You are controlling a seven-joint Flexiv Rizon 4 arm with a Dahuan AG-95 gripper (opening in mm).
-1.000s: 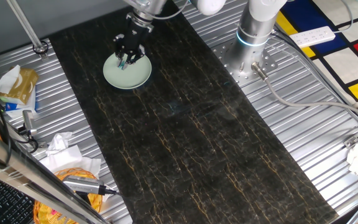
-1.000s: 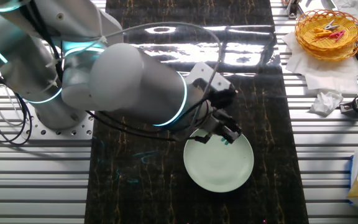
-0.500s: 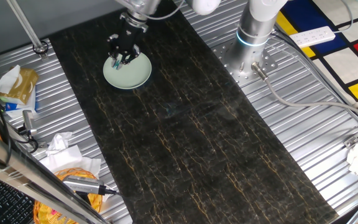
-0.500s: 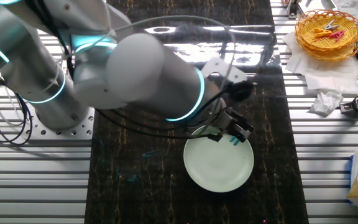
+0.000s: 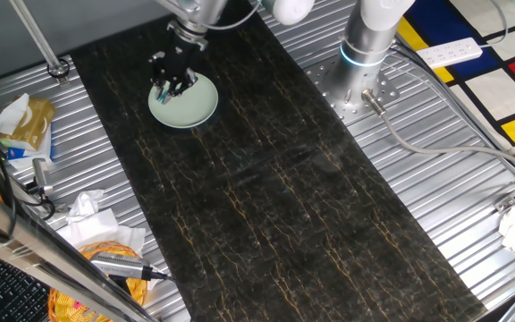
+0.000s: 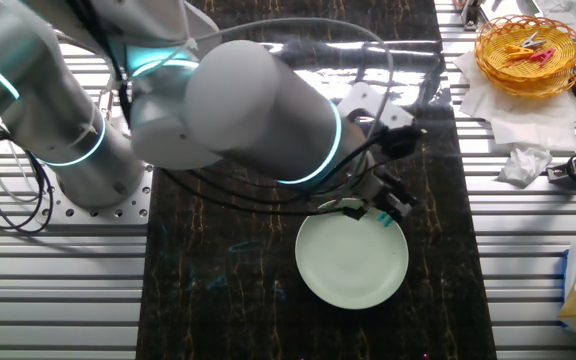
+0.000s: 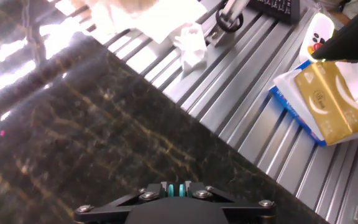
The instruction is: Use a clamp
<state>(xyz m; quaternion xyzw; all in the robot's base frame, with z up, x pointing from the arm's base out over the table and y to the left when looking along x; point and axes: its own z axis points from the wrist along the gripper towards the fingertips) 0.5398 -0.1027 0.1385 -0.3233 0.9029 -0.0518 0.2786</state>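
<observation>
Pale green plate; wicker basket; tissue pack.

Bulky silver-grey arm with glowing cyan joint rings, looped black cables, round base on a bolted metal plate. Black gripper with silver screws.

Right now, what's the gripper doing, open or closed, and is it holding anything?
Gripper: closed on the clamp, a small teal piece held between its fingertips over the edge of the pale green plate.
</observation>
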